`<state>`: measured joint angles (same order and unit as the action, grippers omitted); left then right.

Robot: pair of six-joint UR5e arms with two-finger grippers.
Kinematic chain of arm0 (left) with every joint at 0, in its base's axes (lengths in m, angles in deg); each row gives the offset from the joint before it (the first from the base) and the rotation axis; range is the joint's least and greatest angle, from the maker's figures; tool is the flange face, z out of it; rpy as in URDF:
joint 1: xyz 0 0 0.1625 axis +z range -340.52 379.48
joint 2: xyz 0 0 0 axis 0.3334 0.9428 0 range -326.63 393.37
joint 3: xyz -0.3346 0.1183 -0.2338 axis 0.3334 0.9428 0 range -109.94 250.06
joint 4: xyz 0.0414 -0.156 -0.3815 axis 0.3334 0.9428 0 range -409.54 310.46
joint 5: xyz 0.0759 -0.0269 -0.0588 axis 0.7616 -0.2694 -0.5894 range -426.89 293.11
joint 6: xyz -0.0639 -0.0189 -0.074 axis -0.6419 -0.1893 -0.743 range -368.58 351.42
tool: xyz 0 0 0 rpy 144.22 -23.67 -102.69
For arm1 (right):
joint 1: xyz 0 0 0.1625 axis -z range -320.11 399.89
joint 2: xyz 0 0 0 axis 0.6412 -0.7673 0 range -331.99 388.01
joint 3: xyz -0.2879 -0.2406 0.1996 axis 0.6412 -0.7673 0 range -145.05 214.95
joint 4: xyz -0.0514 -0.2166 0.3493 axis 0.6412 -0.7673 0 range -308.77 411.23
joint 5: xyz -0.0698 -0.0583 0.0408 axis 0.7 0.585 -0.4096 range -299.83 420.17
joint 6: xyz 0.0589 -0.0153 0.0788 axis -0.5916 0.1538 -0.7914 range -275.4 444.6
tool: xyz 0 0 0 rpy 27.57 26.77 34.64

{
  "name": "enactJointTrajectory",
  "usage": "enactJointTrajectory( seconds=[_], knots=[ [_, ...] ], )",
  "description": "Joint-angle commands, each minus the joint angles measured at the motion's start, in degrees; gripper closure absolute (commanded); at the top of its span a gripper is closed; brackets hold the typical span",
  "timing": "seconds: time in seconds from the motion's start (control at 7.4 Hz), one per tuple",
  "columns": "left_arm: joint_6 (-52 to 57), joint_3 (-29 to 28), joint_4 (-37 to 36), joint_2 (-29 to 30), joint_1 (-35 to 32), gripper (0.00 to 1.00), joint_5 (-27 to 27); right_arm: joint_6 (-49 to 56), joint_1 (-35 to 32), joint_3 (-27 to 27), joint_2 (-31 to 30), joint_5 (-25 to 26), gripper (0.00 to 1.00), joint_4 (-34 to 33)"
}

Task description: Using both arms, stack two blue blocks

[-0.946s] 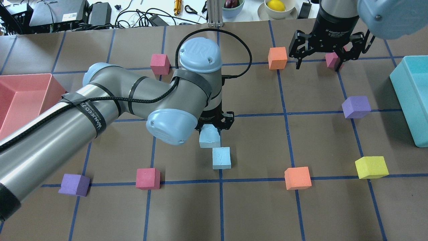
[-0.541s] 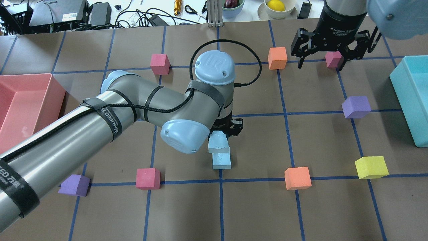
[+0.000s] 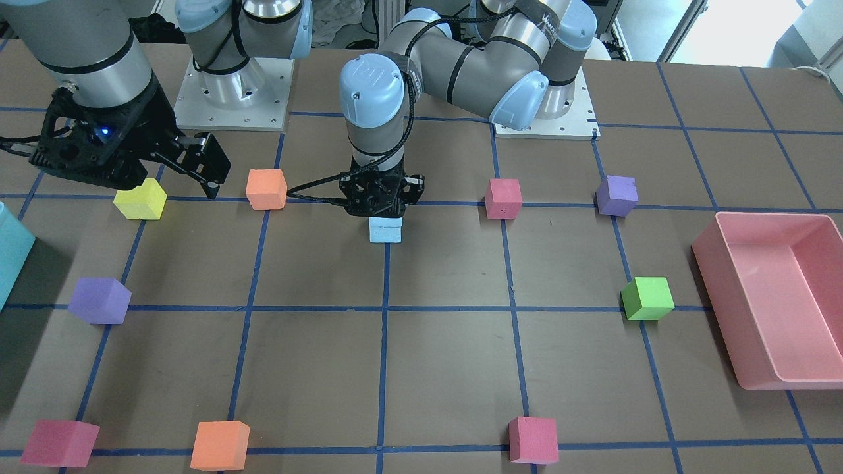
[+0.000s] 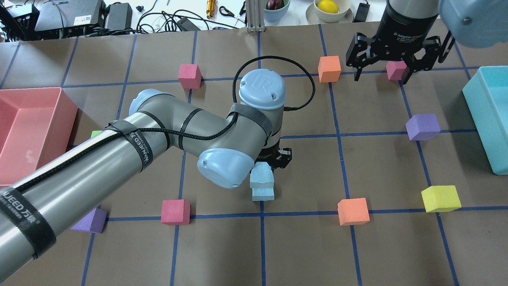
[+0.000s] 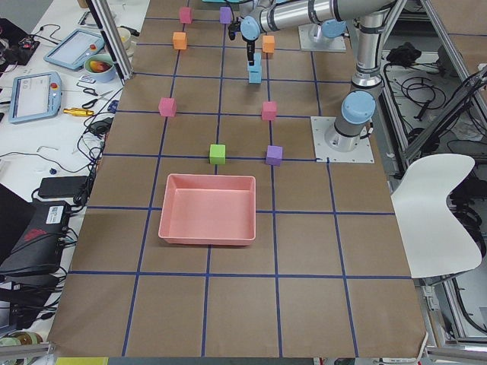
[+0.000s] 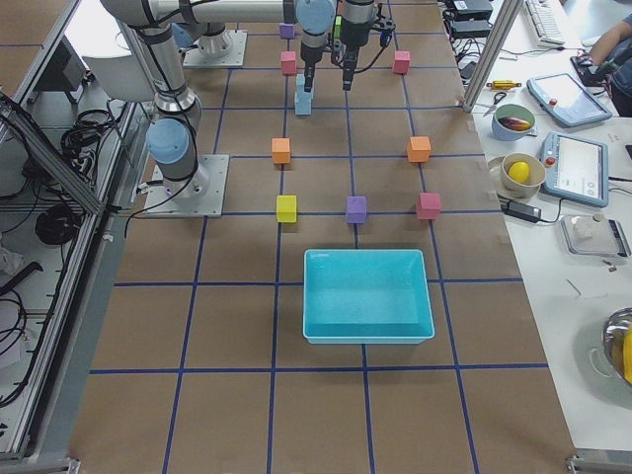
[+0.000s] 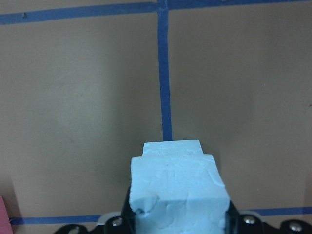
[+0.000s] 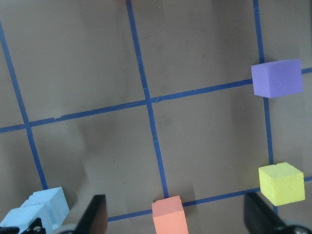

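Observation:
My left gripper (image 4: 274, 159) is shut on a light blue block (image 4: 262, 176). It holds that block directly over a second light blue block (image 4: 263, 194), which lies on the brown table. In the left wrist view the held block (image 7: 178, 195) covers most of the lower block (image 7: 171, 145), and only the lower block's far edge shows. In the front view the two blocks (image 3: 385, 230) look stacked, but I cannot tell whether they touch. My right gripper (image 4: 381, 74) is open and empty, high above the far right of the table.
A pink tray (image 4: 67, 104) stands at the left edge and a teal tray (image 4: 474, 99) at the right. Orange (image 4: 353, 211), pink (image 4: 175, 211), purple (image 4: 422, 127) and yellow (image 4: 440, 198) blocks are scattered around. A green block (image 3: 647, 298) lies under my left arm.
My left arm has carried the held blue block right and toward the near edge, from beside the lower block to over it. My right gripper has barely moved.

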<state>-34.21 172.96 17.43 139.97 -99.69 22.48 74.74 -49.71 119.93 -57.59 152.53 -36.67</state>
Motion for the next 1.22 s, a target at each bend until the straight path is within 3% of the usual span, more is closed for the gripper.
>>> enactJointTrajectory(
  seconds=[0.0, 0.14, 0.41, 0.54, 0.95, 1.08],
  knots=[
    [-0.2, 0.45, -0.44, 0.18, -0.1, 0.98, -0.07, 0.02, 0.12, 0.01, -0.01, 0.01, 0.0, 0.0],
    [-0.29, 0.54, -0.35, 0.53, -0.1, 0.93, -0.07, 0.02, 0.04, 0.01, -0.09, 0.1, 0.0, 0.0],
    [-0.99, 1.5, -0.44, 0.71, -0.27, 0.17, -3.2, 0.1, 0.12, 0.01, -0.09, 0.19, 0.0, 0.0],
    [-0.47, 1.94, -0.53, 0.62, -0.28, 0.03, -4.28, 0.1, 0.12, 0.01, -0.09, 0.01, 0.0, 0.0],
    [3.11, 0.64, -2.37, -2.7, 0.95, 0.0, -3.07, 0.19, 0.12, 0.01, -0.09, 0.01, 0.0, -0.09],
    [7.92, -1.46, -1.42, -4.89, 2.09, 0.0, 1.38, 0.19, 0.04, 0.01, -0.44, -0.16, 0.0, -0.09]
  ],
)
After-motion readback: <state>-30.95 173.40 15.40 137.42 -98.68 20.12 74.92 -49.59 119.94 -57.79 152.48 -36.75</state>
